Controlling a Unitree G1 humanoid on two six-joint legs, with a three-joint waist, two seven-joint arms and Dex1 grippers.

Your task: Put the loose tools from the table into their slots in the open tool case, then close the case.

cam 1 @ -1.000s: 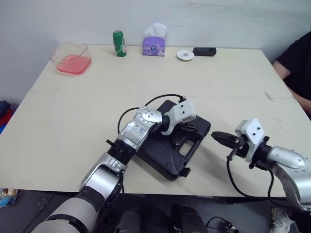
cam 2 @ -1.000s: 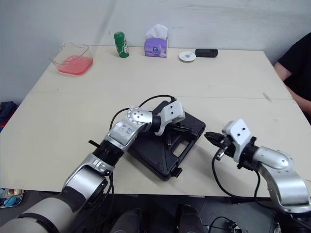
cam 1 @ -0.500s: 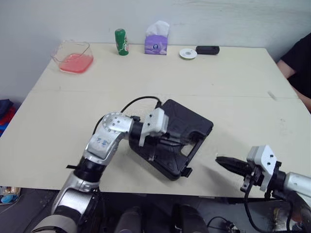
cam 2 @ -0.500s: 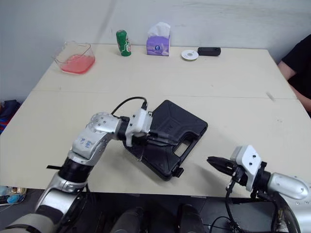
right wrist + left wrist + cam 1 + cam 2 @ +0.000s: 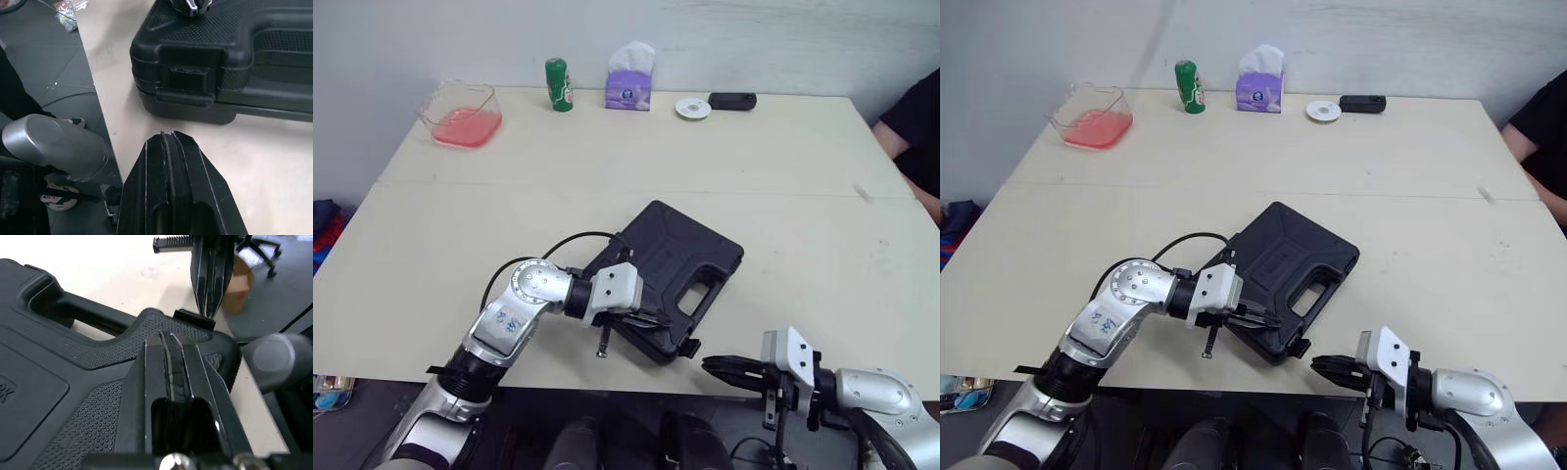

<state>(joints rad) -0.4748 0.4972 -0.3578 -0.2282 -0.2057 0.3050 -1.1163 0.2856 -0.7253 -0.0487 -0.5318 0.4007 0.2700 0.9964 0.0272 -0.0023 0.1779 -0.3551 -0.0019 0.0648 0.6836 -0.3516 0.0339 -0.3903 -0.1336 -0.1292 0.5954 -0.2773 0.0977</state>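
The black tool case [image 5: 677, 264] lies closed on the table's near middle, its handle toward the right. My left gripper [image 5: 654, 320] is shut and empty, its fingertips over the lid's textured near corner [image 5: 98, 362]. My right gripper [image 5: 710, 365] is also shut and empty, low at the table's front edge, pointing at the case's corner. In the right wrist view a latch [image 5: 188, 81] on the case's side wall sits just ahead of the fingertips [image 5: 166, 147]. The left wrist view shows the right gripper [image 5: 211, 279] beyond the case's corner.
Along the table's far edge stand a clear container with pink contents [image 5: 463, 116], a green can [image 5: 556, 85], a purple tissue box [image 5: 627, 83], a small white disc [image 5: 687, 108] and a black device [image 5: 732, 101]. A person's dark sleeve [image 5: 915, 127] shows at the right.
Both arms drew back toward the table's front. The left gripper slid from over the case's middle to its near corner. The right gripper dropped left to the front edge by the case.
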